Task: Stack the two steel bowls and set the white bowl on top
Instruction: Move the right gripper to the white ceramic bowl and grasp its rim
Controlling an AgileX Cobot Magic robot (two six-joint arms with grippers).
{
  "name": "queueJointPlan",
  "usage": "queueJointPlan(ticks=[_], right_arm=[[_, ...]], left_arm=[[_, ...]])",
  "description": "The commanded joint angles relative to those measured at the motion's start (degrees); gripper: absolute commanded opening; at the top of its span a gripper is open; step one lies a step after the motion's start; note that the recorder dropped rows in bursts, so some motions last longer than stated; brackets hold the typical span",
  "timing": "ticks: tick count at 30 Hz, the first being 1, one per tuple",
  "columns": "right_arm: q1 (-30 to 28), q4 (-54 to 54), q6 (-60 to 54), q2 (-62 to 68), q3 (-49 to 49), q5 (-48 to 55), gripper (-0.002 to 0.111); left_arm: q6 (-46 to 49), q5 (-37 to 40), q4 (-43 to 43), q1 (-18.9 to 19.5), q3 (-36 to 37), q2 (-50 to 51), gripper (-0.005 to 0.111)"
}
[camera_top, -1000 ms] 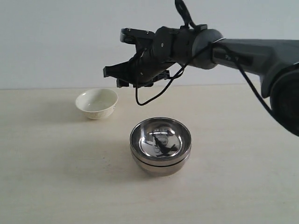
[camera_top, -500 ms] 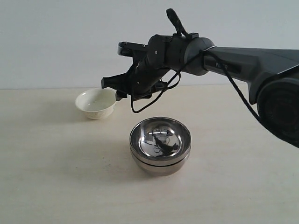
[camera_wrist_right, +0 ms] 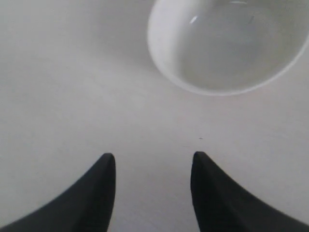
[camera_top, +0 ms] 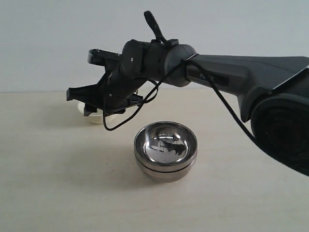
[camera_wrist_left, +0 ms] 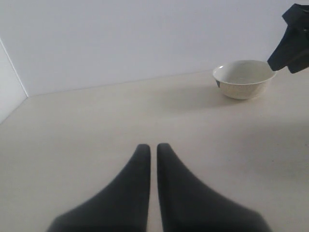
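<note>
The two steel bowls (camera_top: 165, 150) sit nested one inside the other at the middle of the table. The white bowl (camera_wrist_left: 244, 79) stands upright behind and to the left of them. In the exterior view only a sliver of the white bowl (camera_top: 98, 119) shows under my right gripper (camera_top: 79, 102). That gripper hangs open and empty just above the white bowl (camera_wrist_right: 227, 43), and in its wrist view the right gripper (camera_wrist_right: 153, 159) has bare table between its fingers. My left gripper (camera_wrist_left: 151, 147) is shut on nothing, high over the table, well away from the bowl.
A beige table (camera_top: 48, 183) runs back to a plain white wall (camera_top: 48, 43). The right arm (camera_top: 241, 67) reaches across from the right, above and behind the steel stack. Fingers of the right gripper (camera_wrist_left: 294, 38) show beside the white bowl in the left wrist view.
My right gripper has swung left and down from above the steel stack to over the white bowl, now covering most of it in the exterior view. The bowls have not moved.
</note>
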Motion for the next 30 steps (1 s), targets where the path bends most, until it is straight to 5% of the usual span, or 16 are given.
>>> queueJointPlan(ticks=[1, 14, 23, 30], right_arm=[[1.3, 0.3, 4.0, 0.3, -0.3, -5.3, 0.043], [1.1, -5.0, 21.7, 6.3, -0.3, -18.5, 0.043], [1.1, -24.9, 49.0, 7.5, -0.3, -18.5, 0.043], [1.1, -32.8, 59.4, 9.6, -0.3, -21.4, 0.043]], left_arm=[[-0.6, -0.4, -0.4, 0.1, 0.2, -0.2, 0.004], [-0.6, -0.4, -0.4, 0.1, 0.2, -0.2, 0.004], [-0.6, -0.4, -0.4, 0.1, 0.2, -0.2, 0.004], [-0.6, -0.4, -0.4, 0.1, 0.2, -0.2, 0.004]])
